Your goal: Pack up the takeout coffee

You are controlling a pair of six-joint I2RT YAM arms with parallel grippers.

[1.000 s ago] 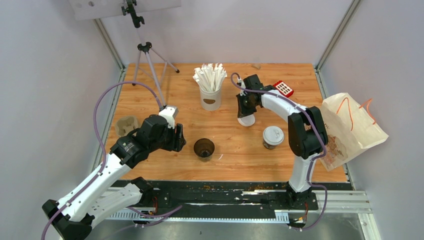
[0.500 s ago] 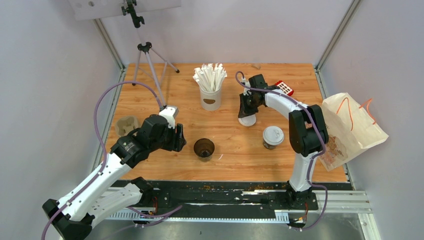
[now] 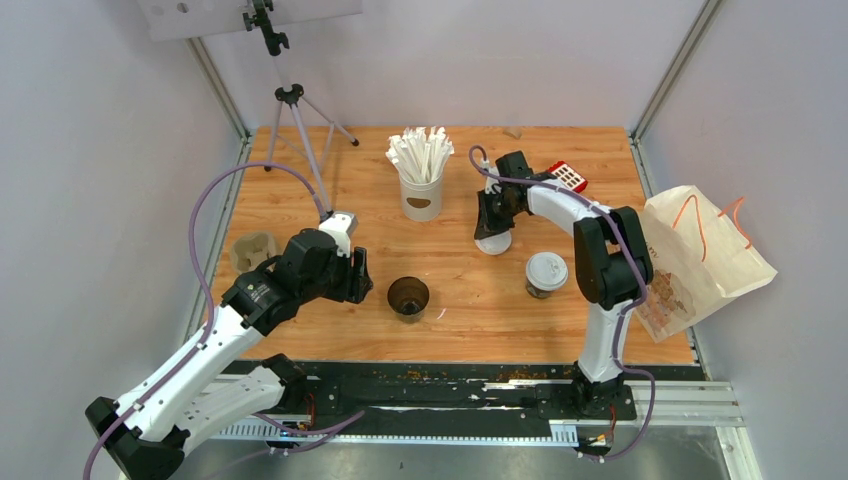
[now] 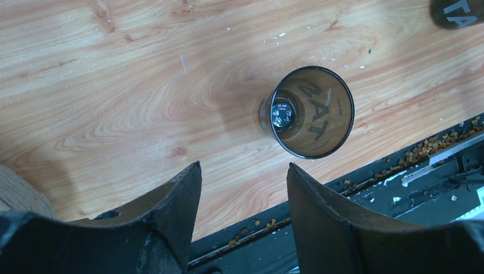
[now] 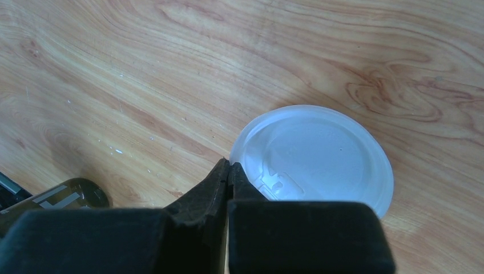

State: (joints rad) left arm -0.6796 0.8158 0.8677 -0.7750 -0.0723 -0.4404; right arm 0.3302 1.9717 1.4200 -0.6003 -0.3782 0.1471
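- Open brown cup (image 4: 311,111): upright on surface (image 3: 480,320), lidless, inside seen down to base. Sits just ahead of L claw (image 4: 242,165), which is spread w/ nothing between.
- 2nd brown cup (image 3: 546,273): white lid on, upright, to the right of the open one, well apart.
- Loose white lid (image 5: 319,160): flat on surface, farther back. R claw (image 5: 228,164) tips pressed together at its rim; can't tell if rim is caught.
- White cup (image 3: 422,195): packed w/ white wrapped sticks.
- Pulp carrier (image 3: 253,250) at left edge; paper bag (image 3: 700,255) at right edge, contents hidden.
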